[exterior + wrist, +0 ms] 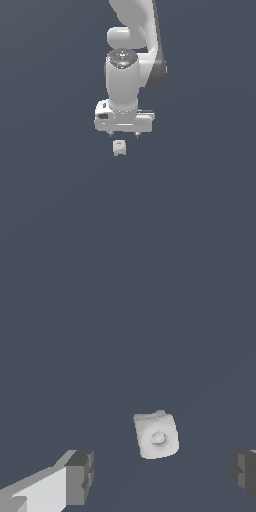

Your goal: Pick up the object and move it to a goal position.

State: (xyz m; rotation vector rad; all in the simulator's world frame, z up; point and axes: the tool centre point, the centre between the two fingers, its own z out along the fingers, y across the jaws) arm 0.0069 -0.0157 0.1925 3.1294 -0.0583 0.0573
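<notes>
plain dark slate ground, tiny off-white object [119, 147] [156, 435] just below the wide-open tool [123, 134] [162, 473], untouched

Object [119, 147]: tiny off-white block, roughly cubic, edges lumpy and rounded; small round raised mark centred on the face seen in the wrist view [156, 435]; slightly tilted in that view; lying on the plain dark grey surface; intact, free of any contact.
</notes>
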